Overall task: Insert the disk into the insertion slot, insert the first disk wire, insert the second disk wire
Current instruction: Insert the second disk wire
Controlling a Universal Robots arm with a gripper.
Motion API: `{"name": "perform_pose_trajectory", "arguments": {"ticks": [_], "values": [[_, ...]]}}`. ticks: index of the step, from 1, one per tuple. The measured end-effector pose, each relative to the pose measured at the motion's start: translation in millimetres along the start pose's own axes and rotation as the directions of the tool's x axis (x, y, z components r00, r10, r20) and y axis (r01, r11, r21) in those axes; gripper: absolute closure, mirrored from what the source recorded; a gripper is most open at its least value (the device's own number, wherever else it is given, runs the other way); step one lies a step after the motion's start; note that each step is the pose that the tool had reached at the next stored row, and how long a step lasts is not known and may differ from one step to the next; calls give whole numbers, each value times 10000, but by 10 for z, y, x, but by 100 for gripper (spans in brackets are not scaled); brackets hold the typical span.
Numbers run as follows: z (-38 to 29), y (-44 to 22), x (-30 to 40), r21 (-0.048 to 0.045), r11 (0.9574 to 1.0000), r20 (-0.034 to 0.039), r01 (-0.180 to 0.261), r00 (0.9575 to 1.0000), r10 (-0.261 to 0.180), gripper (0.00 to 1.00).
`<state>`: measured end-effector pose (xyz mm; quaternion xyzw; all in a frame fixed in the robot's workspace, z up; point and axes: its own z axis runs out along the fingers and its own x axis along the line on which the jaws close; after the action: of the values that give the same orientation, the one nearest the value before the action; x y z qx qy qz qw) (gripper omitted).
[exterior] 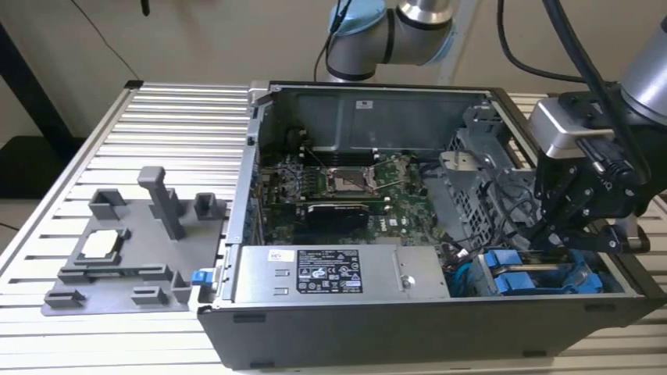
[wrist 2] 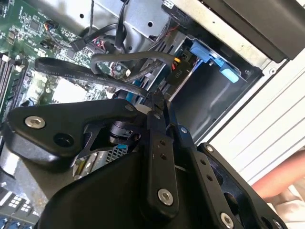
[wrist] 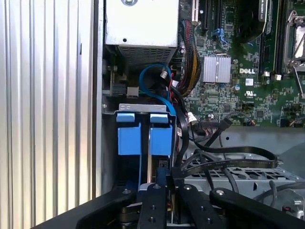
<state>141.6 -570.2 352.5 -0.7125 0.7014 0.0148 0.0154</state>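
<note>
claw [exterior: 555, 244] | fingers pinched together, grasping black cable's connector | disk [wrist: 160, 137] seated in slot [wrist: 143, 109] just ahead | black cable [wrist 2: 177, 72] at fingertips

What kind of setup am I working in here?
Most likely a robot test bench for PC assembly: an open computer case lies on a slatted aluminium table, beside a grey fixture plate, with the gripper inside the case.
</note>
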Motion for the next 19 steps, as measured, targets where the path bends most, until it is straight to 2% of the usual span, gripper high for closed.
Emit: {"name": "perform_pose_trajectory", "arguments": {"ticks": [5,19], "values": [[5,-2,1,1,10000,3,-14,10000,14,84],[66,-63,14,18,9999,1,-107,9999,107,84]]}}
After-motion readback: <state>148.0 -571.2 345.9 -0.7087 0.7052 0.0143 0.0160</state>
